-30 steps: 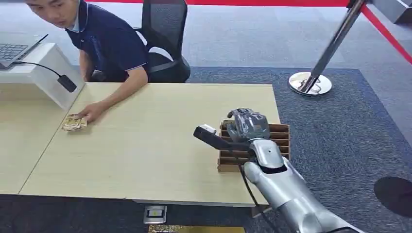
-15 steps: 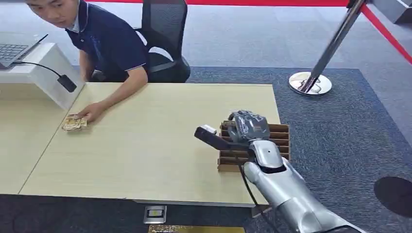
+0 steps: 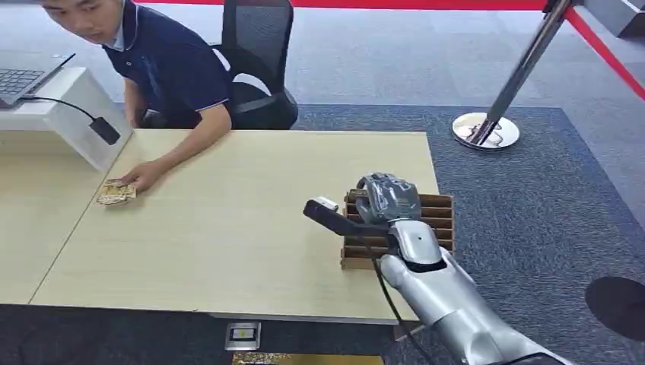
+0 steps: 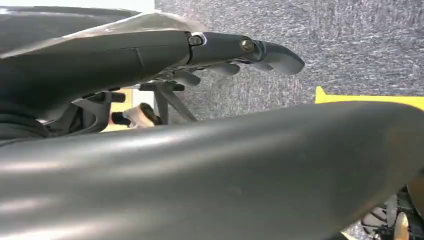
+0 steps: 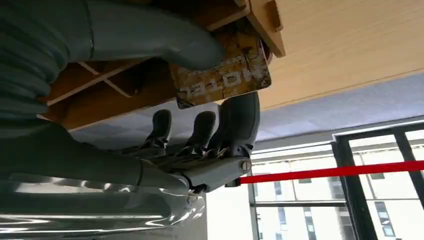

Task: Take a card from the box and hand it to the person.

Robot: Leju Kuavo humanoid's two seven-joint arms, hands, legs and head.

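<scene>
My right hand (image 3: 389, 197) is down over the box (image 3: 436, 220), the slotted wooden one sitting at the bench's (image 3: 251, 228) four o'clock corner, right by the edge. From the wrist camera I can see it: my thumb and one finger are pinching a card (image 5: 227, 75), a worn, mottled card with pale lettering, and it sits right at the box's open wooden frame, with its far end hidden behind the thumb. My other fingers (image 5: 200, 132) are curled loosely beneath the card, touching nothing I can make out. Whether the card is free of its slot or part way in, I cannot tell. My left hand (image 4: 260, 52) hangs over grey carpet, fingers partly curled with nothing in them that I can see; its grip state I cannot tell for sure. Across the bench at ten o'clock, the person (image 3: 163, 65) in a dark polo sits on a black office chair (image 3: 255, 46), one hand (image 3: 144, 175) resting on a small stack of cards (image 3: 115, 193) near the bench's left edge. A laptop (image 3: 19, 80) rests on a white stand at the far left, and a stanchion base (image 3: 485, 131) stands on the carpet at two o'clock.
</scene>
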